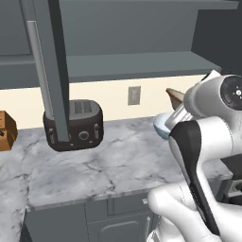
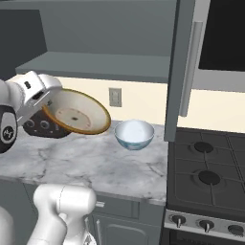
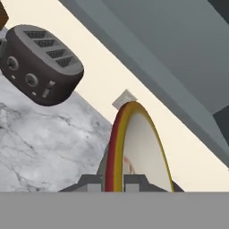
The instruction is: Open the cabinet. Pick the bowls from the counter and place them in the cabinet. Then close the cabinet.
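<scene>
My gripper (image 2: 48, 106) is shut on the rim of the wide cream bowl (image 2: 76, 113) with the tan-brown rim, holding it tilted on edge above the counter (image 2: 95, 165). In the hand view the bowl's rim (image 3: 134, 147) rises edge-on between my fingertips (image 3: 91, 182). The deeper white bowl with the blue pattern (image 2: 134, 134) sits on the marble to the right of the held one, and its edge (image 1: 159, 125) peeks out behind my arm. The cabinet (image 2: 95, 64) stands open above, grey shelf bare, with one door (image 1: 49, 71) swung out at the left and the other (image 2: 184, 72) at the right.
A dark toaster (image 1: 73, 125) stands on the counter below the left door, against the cream wall. A wall outlet (image 2: 114, 97) sits behind the bowls. A brown box (image 1: 5, 131) is at the far left. A black stove (image 2: 210, 167) adjoins the counter on the right.
</scene>
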